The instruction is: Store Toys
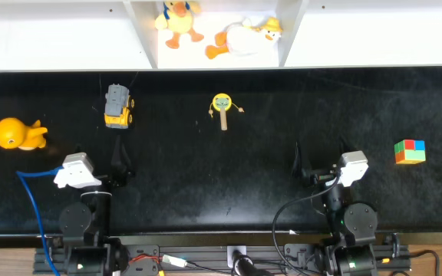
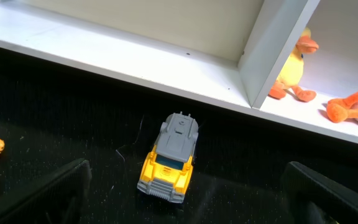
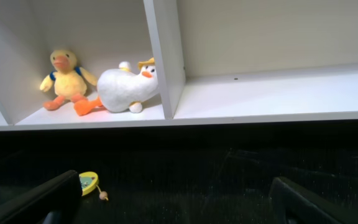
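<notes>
We read both claws as waiting, not working. The left gripper [image 1: 120, 165], at the lower left of the top view, has its fingers spread wide with nothing between them. The right gripper [image 3: 176, 183] is just as wide and just as empty.

The left one faces the toy truck [image 1: 117, 105], which stands on its wheels on the black table [image 1: 282, 207], just short of the white shelf [image 1: 67, 46]. We judge it the natural first pick. The truck is hard moulded plastic, with a yellow body under a boxy grey top.

At far left sits an orange duck [image 1: 18, 134], smooth and rounded (probably rubber or vinyl, though we cannot be sure from here). Near the centre lies a small yellow rattle [image 1: 222, 107] on a pale stick, and at far right a coloured cube [image 1: 409, 152] with flat, sharp-edged faces.

Two soft plush birds, a yellow duckling [image 1: 178, 19] and a white goose [image 1: 244, 37], already lie in the shelf compartment at top centre.
</notes>
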